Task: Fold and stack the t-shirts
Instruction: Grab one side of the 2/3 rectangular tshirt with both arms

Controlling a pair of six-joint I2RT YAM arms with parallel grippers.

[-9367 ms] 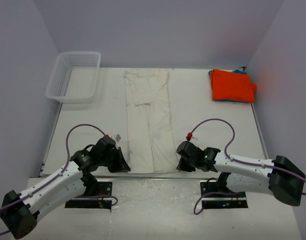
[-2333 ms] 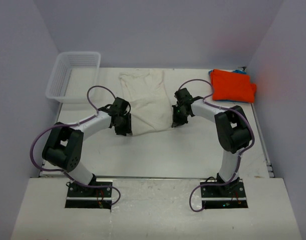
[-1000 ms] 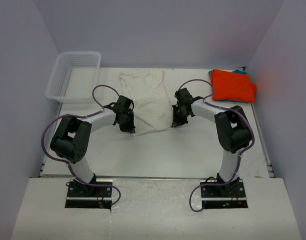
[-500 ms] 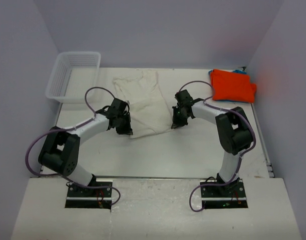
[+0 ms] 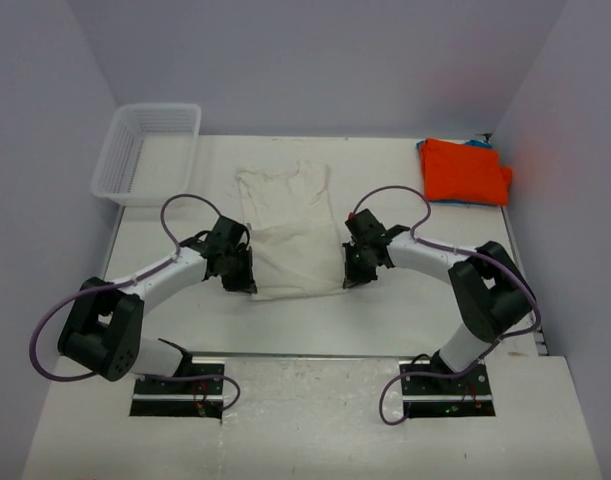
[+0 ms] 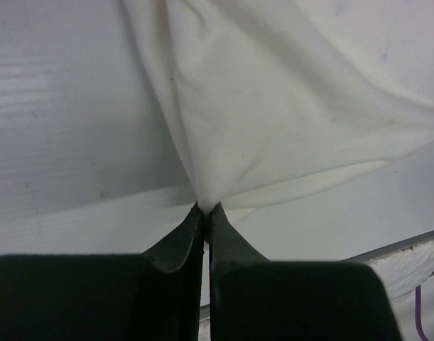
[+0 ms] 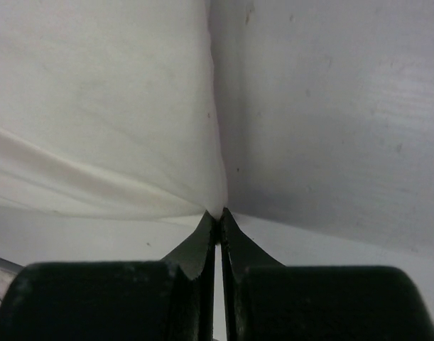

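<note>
A cream t-shirt [image 5: 290, 232] lies folded into a band on the middle of the table. My left gripper [image 5: 247, 284] is shut on its near left corner, and in the left wrist view the cream cloth [image 6: 273, 106] is pinched at the fingertips [image 6: 204, 208]. My right gripper [image 5: 349, 280] is shut on the near right corner, where cloth [image 7: 103, 106] meets the fingertips [image 7: 218, 212] in the right wrist view. An orange t-shirt [image 5: 463, 171] lies folded at the back right, with a blue edge [image 5: 440, 200] under it.
A white mesh basket [image 5: 148, 152] stands at the back left corner. The table's near edge [image 5: 315, 352] runs just behind the arm bases. Walls close in the table on the left, back and right.
Both grippers have drawn the cream shirt's near edge away from the arm bases. The left gripper closed on its corner during the last second; the right stayed shut. The shirt now lies shorter and folded.
</note>
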